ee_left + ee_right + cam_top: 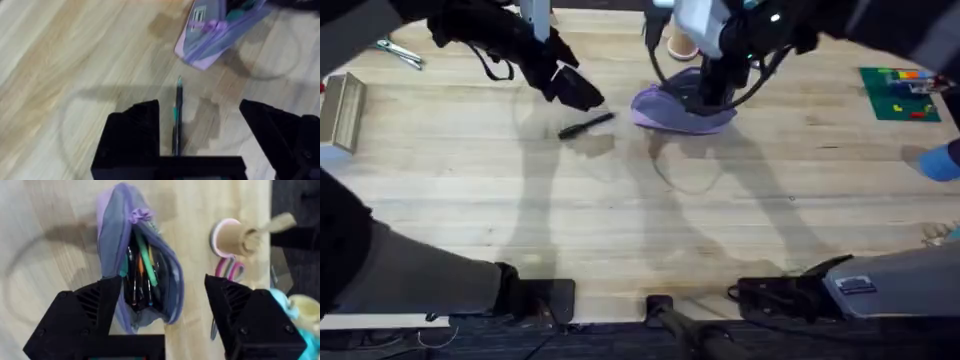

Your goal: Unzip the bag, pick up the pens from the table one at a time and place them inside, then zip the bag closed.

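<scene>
Bag [682, 108] sits far centre of table [640, 220], unzipped, mouth gaping; several pens [142, 270] already inside, green one among them. Black pen [586, 125] lies on table just left of bag, not yet picked.

Left claw [200, 130] open, fingers still well above black pen, no grip.

Right claw [157, 310] open over bag mouth, holding nothing.

Judged remaining: grasp black pen, drop into bag, zip shut.

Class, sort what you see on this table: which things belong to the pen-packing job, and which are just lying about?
Part of the job:
the bag, unzipped, with pens inside
the black pen on the table

Just lying about:
the pink-handled scissors
the roll of tape
the green board
</scene>
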You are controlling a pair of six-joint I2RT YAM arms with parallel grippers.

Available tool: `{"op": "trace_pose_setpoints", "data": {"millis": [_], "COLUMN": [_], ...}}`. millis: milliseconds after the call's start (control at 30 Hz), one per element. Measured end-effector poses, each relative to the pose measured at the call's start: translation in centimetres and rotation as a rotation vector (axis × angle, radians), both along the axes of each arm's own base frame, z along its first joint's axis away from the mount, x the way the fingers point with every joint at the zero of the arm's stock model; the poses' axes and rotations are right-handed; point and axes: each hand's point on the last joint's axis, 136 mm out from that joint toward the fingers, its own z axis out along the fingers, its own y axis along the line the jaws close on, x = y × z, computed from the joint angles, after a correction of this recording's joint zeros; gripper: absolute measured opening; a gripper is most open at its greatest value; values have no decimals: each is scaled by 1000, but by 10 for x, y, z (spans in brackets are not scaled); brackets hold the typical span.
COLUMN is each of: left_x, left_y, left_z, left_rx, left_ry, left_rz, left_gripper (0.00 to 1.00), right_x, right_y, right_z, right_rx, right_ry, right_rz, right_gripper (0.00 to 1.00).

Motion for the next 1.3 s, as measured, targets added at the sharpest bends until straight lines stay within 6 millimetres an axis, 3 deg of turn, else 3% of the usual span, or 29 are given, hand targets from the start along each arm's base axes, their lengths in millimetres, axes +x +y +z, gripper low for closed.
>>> {"op": "trace_pose_setpoints", "data": {"millis": [167, 500, 733, 1000, 1300], "left_x": [-1, 0, -5, -11, -9], "left_y": [8, 23, 26, 4, 11], "left_z": [-7, -16, -25, -33, -34], "left_rx": [56, 154, 256, 403, 447], "left_ry": [16, 27, 41, 10, 6], "left_rz": [20, 54, 48, -32, -16], "left_gripper": [993, 993, 995, 995, 995], "right_x": [-12, -37, -41, -41, -41], "right_y": [-6, -18, -19, -19, -19], "right_z": [26, 49, 48, 48, 48], "right_rx": [72, 126, 134, 143, 144], "right_ry": [-6, 18, 38, 44, 44], "right_rz": [-113, -211, -236, -252, -255], "right_gripper": [996, 996, 996, 996, 996]}}
